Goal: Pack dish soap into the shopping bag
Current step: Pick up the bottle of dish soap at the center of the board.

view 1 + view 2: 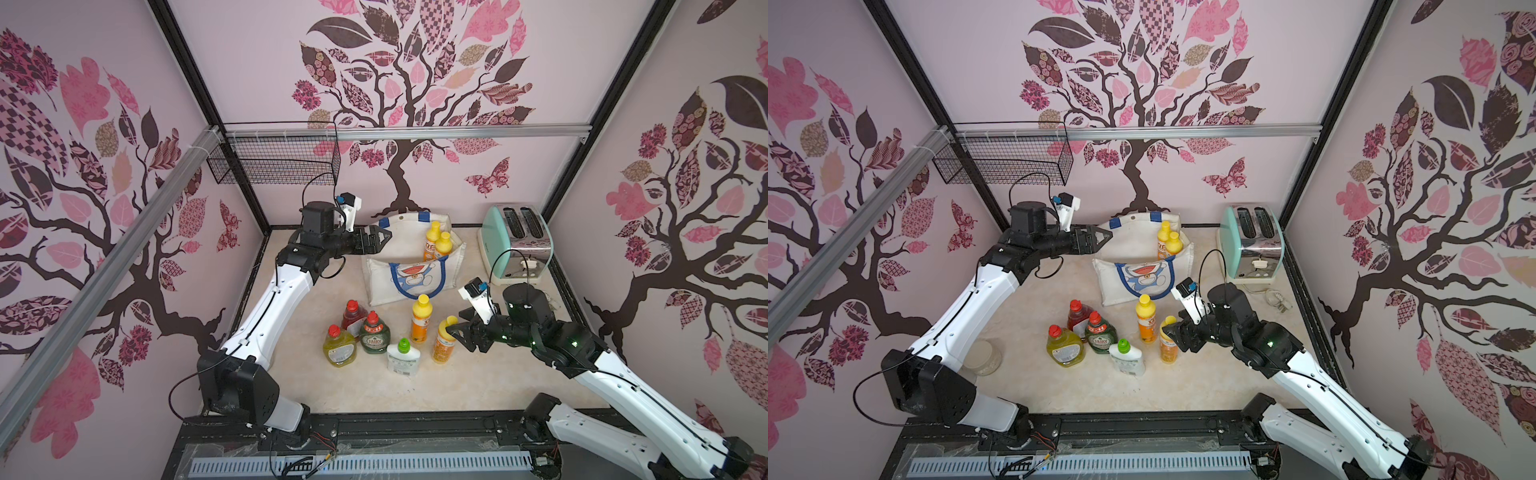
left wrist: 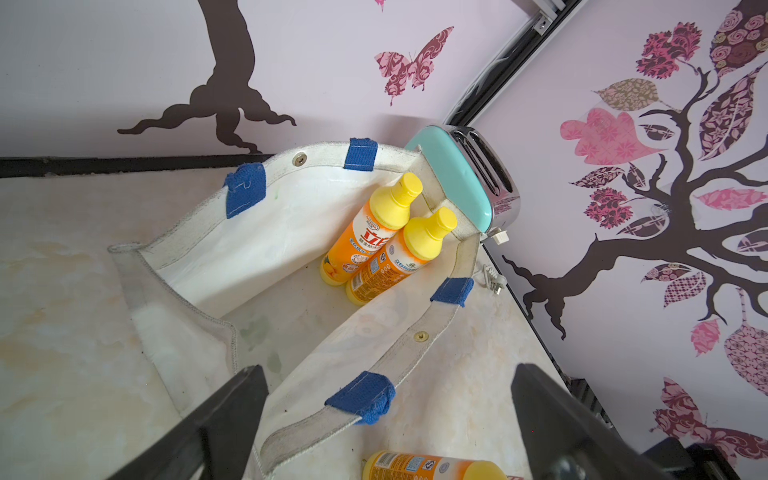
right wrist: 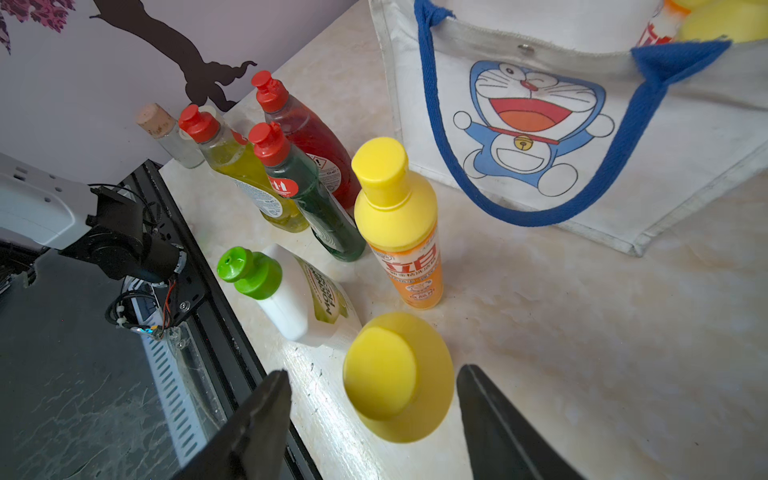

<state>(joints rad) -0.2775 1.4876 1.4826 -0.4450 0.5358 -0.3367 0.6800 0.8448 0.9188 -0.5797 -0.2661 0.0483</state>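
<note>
Eight dish soap bottles are visible. All stand upright with the long axis vertical and the cap pointing up.

Four are tall orange bottles with yellow caps. The bagged pair (image 2: 374, 232) stands inside the shopping bag (image 1: 386, 286), touching each other against the bag's end wall nearest the toaster (image 1: 515, 245). The bag's mouth gapes open, and its cat print faces the counter's (image 1: 478, 382) front edge. The free orange bottle (image 1: 420, 320) stands on the counter just in front of the bag's printed face. The flanked orange bottle (image 3: 399, 374) stands a little further from the bag, beside the free one.

Three are squat bottles with red caps: the red bottle (image 1: 353, 318), the dark green bottle (image 1: 374, 334) and the yellow-green bottle (image 1: 338, 347). They cluster in front of the bag, off its far-from-toaster corner. One white bottle (image 1: 400, 359) with a green cap stands furthest from the bag, between the squat group and the flanked orange bottle.

The right gripper (image 1: 453, 330) straddles the flanked bottle's cap and neck. Its jaws are spread, and the wrist view shows a gap on at least one side, so nothing is clamped. The left gripper (image 1: 384, 237) hangs above the bag's end far from the toaster, jaws spread wide and empty.
</note>
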